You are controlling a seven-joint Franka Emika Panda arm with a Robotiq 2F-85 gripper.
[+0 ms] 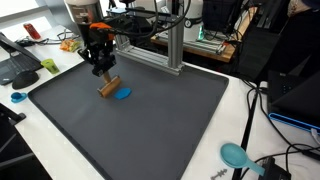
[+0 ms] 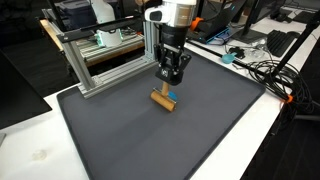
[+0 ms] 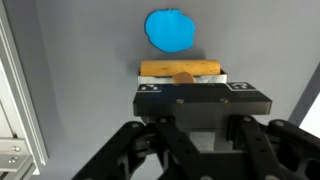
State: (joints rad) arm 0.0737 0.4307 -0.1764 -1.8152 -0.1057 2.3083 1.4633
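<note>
Dark matting (image 1: pixel 150 130) covers your white table, with an aluminium frame (image 2: pixel 100 60) behind it. Your gripper (image 1: pixel 101 70) points down near the mat's far edge, jaws clenched on what looks like the handle of the wooden roller (image 1: pixel 108 87). In the wrist view the roller (image 3: pixel 180 68) lies directly at the fingertips, its long axis running side to side. The blue disc (image 3: pixel 170 30) sits just beyond it.

On the mat (image 1: pixel 160 125), the roller (image 1: pixel 108 86) is just beside the disc (image 1: pixel 123 94), with the frame (image 1: pixel 176 45) behind both.
</note>
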